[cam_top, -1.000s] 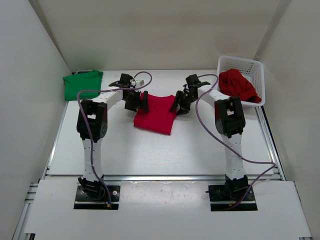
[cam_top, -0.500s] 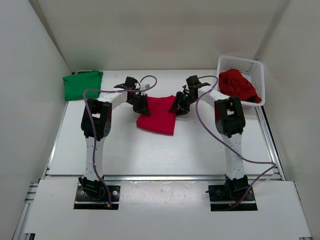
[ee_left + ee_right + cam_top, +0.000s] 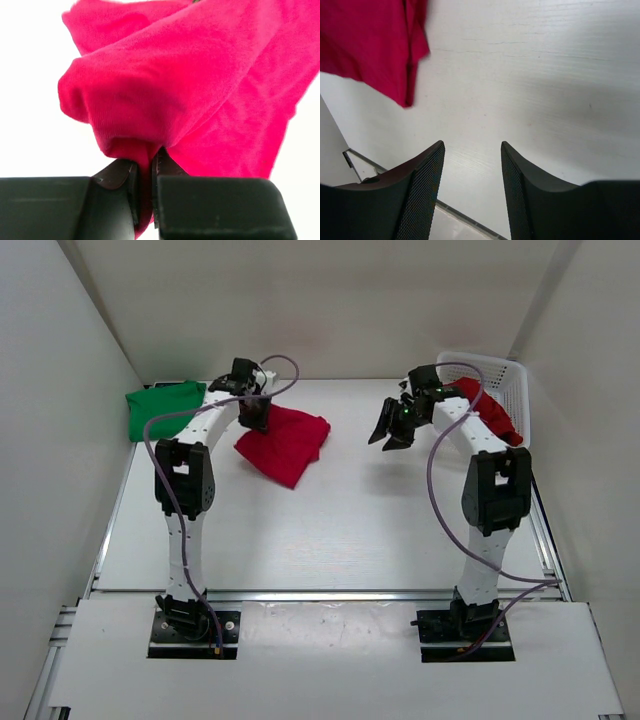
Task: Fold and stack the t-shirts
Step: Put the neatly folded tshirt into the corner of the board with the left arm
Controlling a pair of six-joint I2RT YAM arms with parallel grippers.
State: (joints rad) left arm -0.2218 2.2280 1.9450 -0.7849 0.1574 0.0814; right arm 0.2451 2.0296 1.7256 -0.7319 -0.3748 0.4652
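A folded red t-shirt (image 3: 285, 440) lies left of the table's middle, and my left gripper (image 3: 254, 418) is shut on its left edge. In the left wrist view the red cloth (image 3: 190, 85) is pinched between the two black fingers (image 3: 120, 190). A folded green t-shirt (image 3: 165, 408) rests at the far left corner. Another red t-shirt (image 3: 482, 410) is bunched in the white basket (image 3: 495, 368). My right gripper (image 3: 392, 430) hangs open above bare table, left of the basket, with nothing between its fingers (image 3: 420, 185). The right wrist view catches a corner of the red t-shirt (image 3: 375, 45).
White walls close in the table on the left, back and right. A metal rail (image 3: 320, 592) runs along the near edge in front of the arm bases.
My left gripper has shut on the red t-shirt's left edge and dragged it left and toward the back. My right gripper has let go and drawn back to the right, toward the basket.
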